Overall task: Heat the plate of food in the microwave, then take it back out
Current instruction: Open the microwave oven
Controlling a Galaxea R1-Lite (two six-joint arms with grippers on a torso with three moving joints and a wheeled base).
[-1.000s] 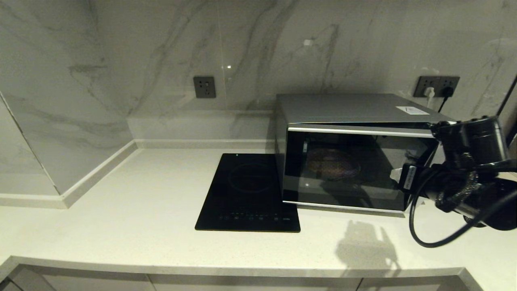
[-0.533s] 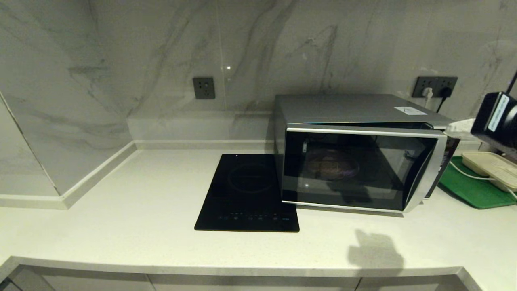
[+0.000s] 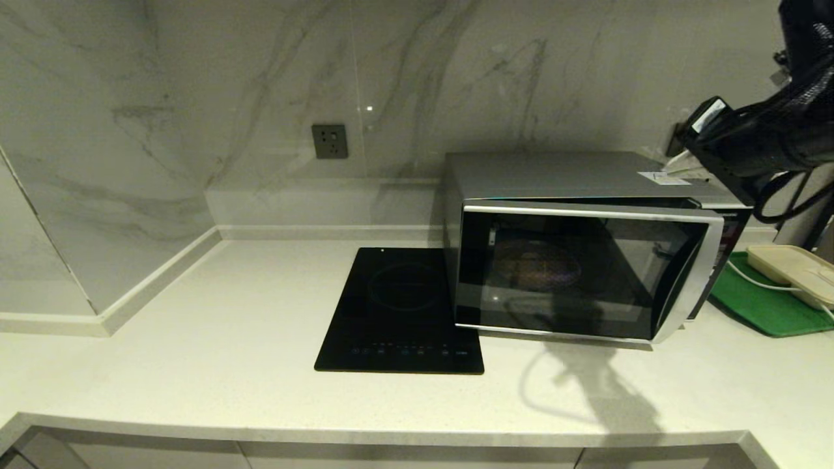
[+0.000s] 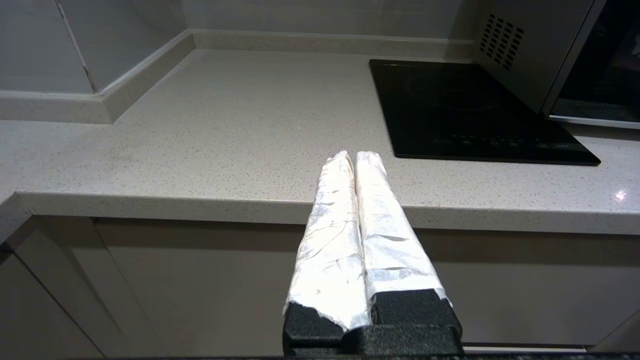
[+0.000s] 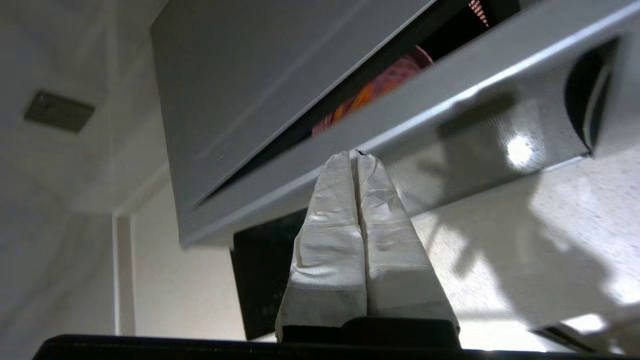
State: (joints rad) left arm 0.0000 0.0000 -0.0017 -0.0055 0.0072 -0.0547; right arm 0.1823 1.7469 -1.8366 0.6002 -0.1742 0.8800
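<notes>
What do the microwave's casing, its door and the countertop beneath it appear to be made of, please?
The microwave casing looks like brushed silver sheet metal, matte with a soft sheen. Its door seems dark tinted glass, glossy and reflective, framed in shinier silver trim, metal or plated plastic. The countertop looks like pale speckled stone or quartz composite.

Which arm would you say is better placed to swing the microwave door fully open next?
The right. Its gripper, shut and empty, hangs above the microwave's slightly ajar door, while the left gripper sits parked off the counter's front edge.
</notes>
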